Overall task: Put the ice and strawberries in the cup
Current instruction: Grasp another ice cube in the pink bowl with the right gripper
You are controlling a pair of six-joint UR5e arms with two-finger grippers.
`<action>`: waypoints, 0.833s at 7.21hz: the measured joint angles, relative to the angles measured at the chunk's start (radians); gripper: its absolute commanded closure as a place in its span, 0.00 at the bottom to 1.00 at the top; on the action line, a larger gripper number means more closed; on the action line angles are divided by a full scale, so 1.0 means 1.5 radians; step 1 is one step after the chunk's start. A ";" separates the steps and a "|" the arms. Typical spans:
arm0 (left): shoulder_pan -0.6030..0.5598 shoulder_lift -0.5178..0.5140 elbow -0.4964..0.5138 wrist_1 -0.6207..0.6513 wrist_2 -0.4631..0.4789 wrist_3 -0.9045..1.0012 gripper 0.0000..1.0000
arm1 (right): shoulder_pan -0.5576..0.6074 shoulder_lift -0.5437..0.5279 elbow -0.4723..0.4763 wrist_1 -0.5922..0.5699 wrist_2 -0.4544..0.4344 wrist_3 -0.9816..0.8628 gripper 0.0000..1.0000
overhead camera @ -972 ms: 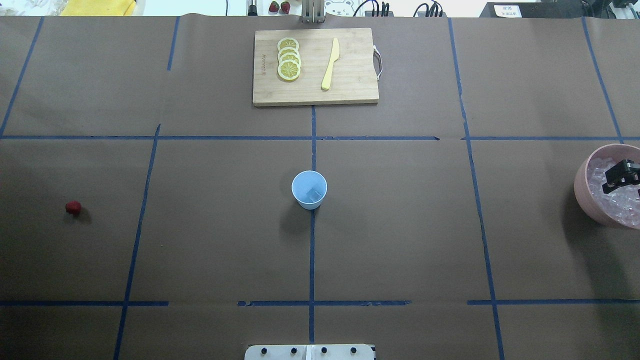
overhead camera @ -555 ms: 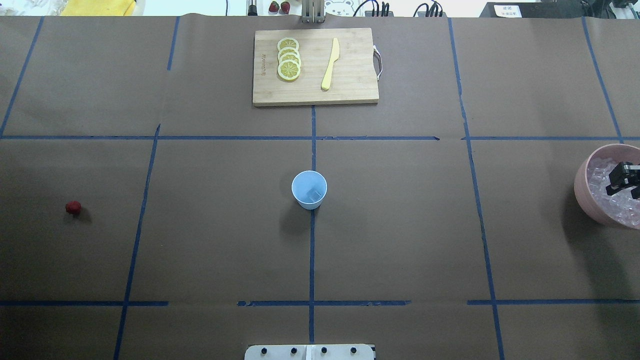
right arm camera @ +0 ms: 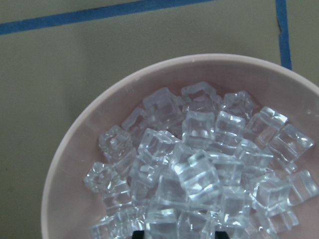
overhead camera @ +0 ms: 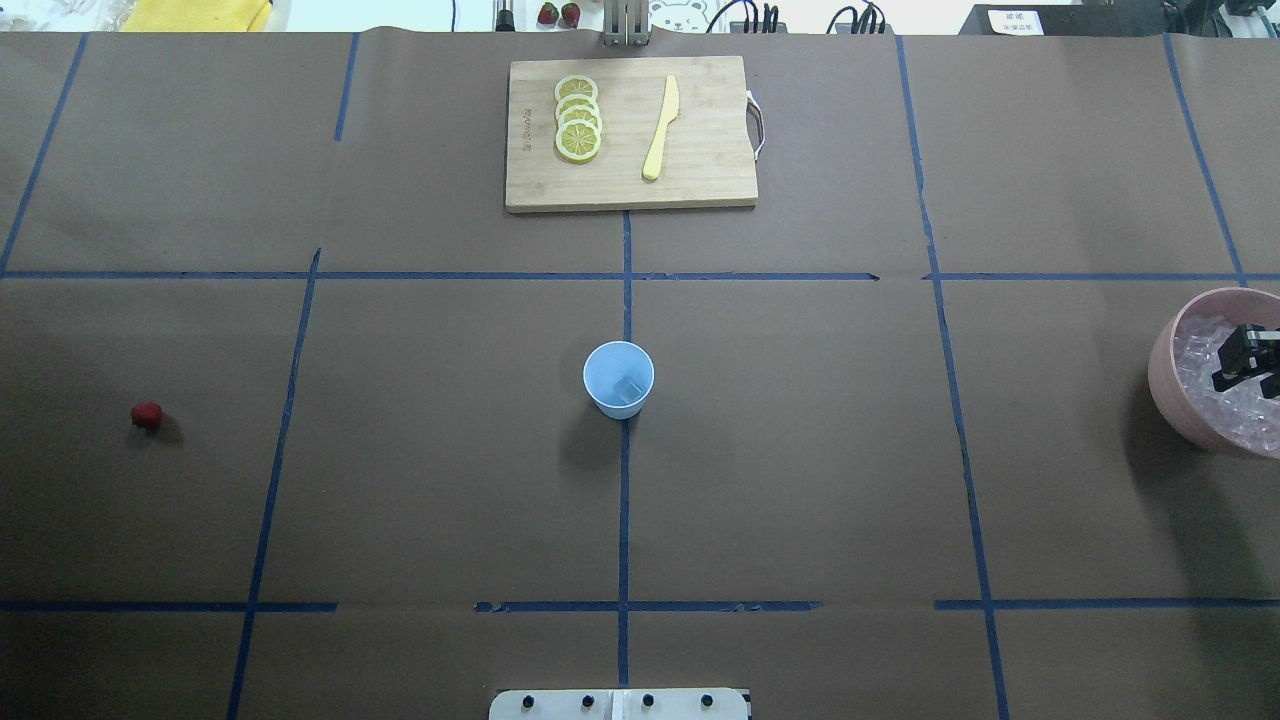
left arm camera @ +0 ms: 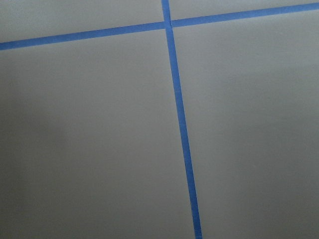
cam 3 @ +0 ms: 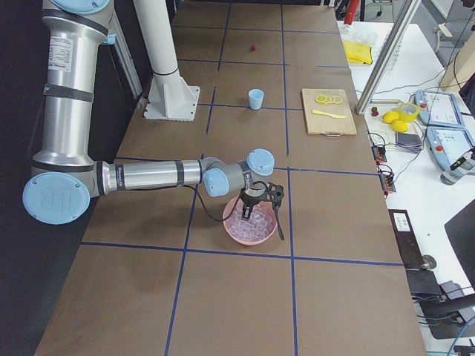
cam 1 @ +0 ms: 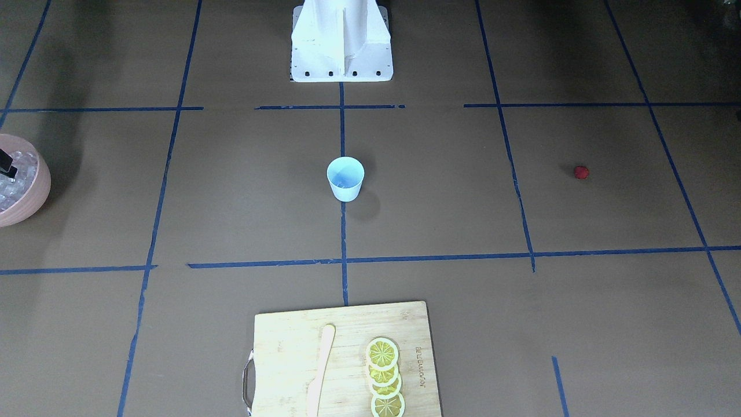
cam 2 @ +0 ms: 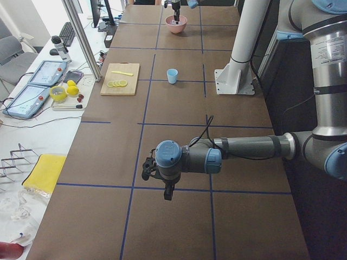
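Table: flat, covered in matt brown paper, gridded with blue tape.
Rectangular pale bamboo cutting board: at the far middle edge, metal loop handle on the robot's right.
Round smooth pink bowl: far right, heaped with glassy clear ice cubes.
Right gripper: black, over the bowl, fingers spread apart among the cubes, nothing clamped.
Left gripper: high over bare paper; whether spread or closed cannot be told.
Small pale-blue tapered cup: upright, mouth up, on the centre tape line; one clear cube lies inside.
Pale yellow knife: on the board, long axis near-to-far.
Four overlapping yellow lemon slices: beside the knife.
Tiny roundish red strawberry: far left, well apart from the cup; orientation too small to tell.
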 measured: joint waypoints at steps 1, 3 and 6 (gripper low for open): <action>0.000 0.000 0.000 0.000 0.000 0.000 0.00 | -0.001 0.000 0.000 0.000 0.000 0.001 0.58; -0.001 0.003 -0.001 0.000 -0.007 0.002 0.00 | -0.004 0.003 0.000 0.000 0.000 0.003 0.89; -0.002 0.019 -0.014 -0.003 -0.013 0.004 0.00 | -0.003 0.009 0.003 0.000 0.001 -0.001 1.00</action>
